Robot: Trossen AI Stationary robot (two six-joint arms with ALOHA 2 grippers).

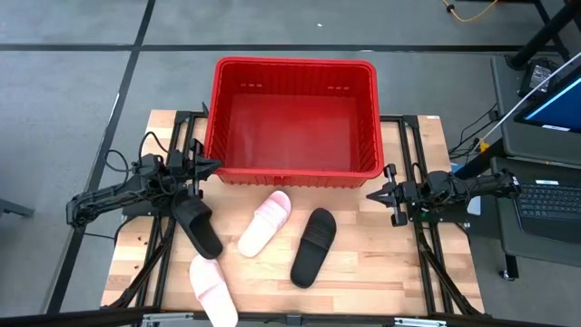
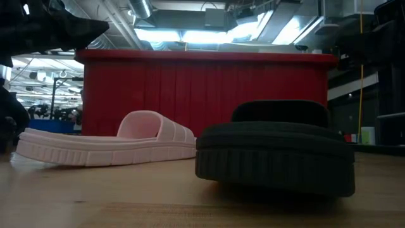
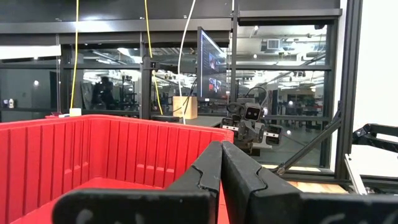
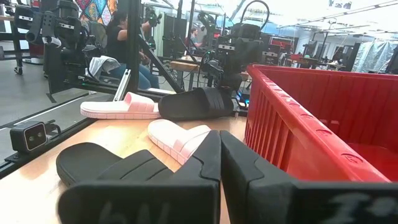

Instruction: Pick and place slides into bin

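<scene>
Slides are all lying on the wooden table point(image 1: 363, 263), outside the red bin point(image 1: 295, 118), and you are holding none of them. The bin is sitting at the far side of the table, and its floor is showing bare red in the high view.

Taking the bin as your reference: one pale pink slide point(image 1: 265, 222) is lying just in front of the bin's near wall, angled, with its toe end close to that wall. A black slide point(image 1: 314, 245) is lying just beside that pink one, toward the bin's right half and a little farther from the wall. A second black slide point(image 1: 198, 224) is lying in front of the bin's left corner. The second pale pink slide point(image 1: 212, 289) is lying farthest from the bin, at the table's near edge, below that left-hand black slide.

Your left gripper point(image 1: 212, 165) is hovering just off the bin's near left corner, fingers pressed together with nothing between them, as the left wrist view is showing. Your right gripper point(image 1: 372, 195) is hovering just off the bin's near right corner, fingers likewise closed together and holding nothing.
</scene>
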